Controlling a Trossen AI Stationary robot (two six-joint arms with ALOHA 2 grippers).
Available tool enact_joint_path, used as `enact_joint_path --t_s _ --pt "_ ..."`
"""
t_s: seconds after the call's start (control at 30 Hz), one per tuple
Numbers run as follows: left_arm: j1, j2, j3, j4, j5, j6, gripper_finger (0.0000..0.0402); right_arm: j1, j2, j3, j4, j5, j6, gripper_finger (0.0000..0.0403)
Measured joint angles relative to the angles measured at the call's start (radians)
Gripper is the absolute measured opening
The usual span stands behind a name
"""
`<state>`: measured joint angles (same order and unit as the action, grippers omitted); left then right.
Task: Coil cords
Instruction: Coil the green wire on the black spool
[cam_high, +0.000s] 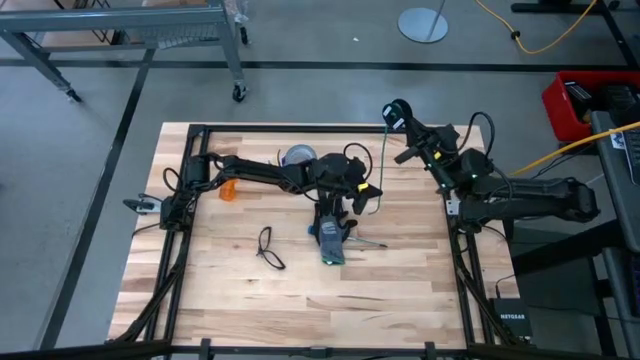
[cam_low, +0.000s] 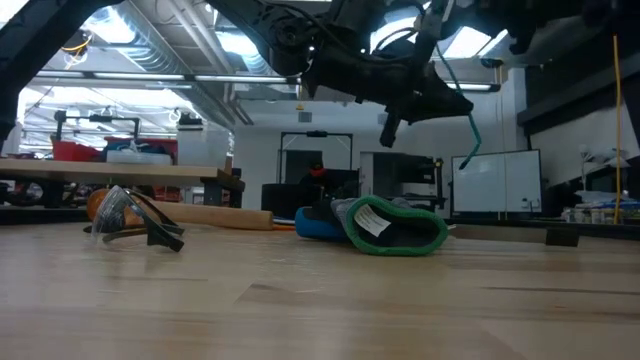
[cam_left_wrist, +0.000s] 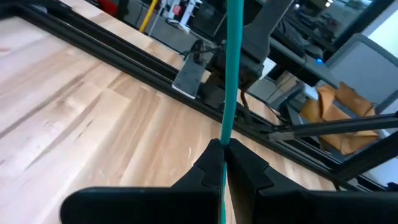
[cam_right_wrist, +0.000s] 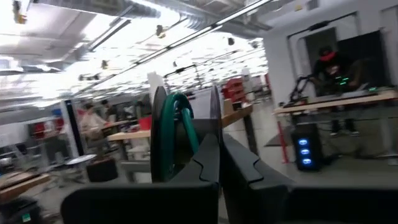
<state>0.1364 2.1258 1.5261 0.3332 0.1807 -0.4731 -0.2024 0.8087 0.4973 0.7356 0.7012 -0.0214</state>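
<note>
A thin teal cord (cam_high: 383, 150) runs straight from a small round black-teal disc (cam_high: 397, 107) to my left gripper (cam_high: 369, 194), which is shut on it over the table's middle. My right gripper (cam_high: 398, 116) holds the disc up near the table's far right corner. In the right wrist view the disc (cam_right_wrist: 163, 134) stands edge-on at the shut fingers, with cord wound on it. In the low view the cord's free end (cam_low: 470, 140) hangs in the air. A pair of dark-framed glasses (cam_high: 268, 248) lies on the table, left of the glove. My left gripper pinches the teal cord (cam_left_wrist: 225, 134) between its two fingertips, which lie across it. The cord runs straight from the fingers toward the disc, clear of the table. My right gripper is shut on the disc's thin rim, which is pinched between its two fingers. The disc is lifted clear.
A black-and-blue glove (cam_high: 332, 242) with a green cuff (cam_low: 392, 226) lies on the table below my left gripper. A blue-grey tape roll (cam_high: 297, 156) and an orange thing (cam_high: 229, 190) sit toward the far left. Black frame rails (cam_high: 457, 250) run along the table's sides.
</note>
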Motion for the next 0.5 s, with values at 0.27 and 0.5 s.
enact_joint_path --t_s 0.27,0.5 --pt "0.001 0.000 0.000 -0.002 0.077 -0.032 0.0000 0.000 0.096 0.000 0.055 0.096 -0.039 0.0001" --pt "0.012 0.000 0.000 -0.011 0.245 -0.096 0.0000 0.000 0.128 0.000 -0.047 0.102 -0.029 0.0001"
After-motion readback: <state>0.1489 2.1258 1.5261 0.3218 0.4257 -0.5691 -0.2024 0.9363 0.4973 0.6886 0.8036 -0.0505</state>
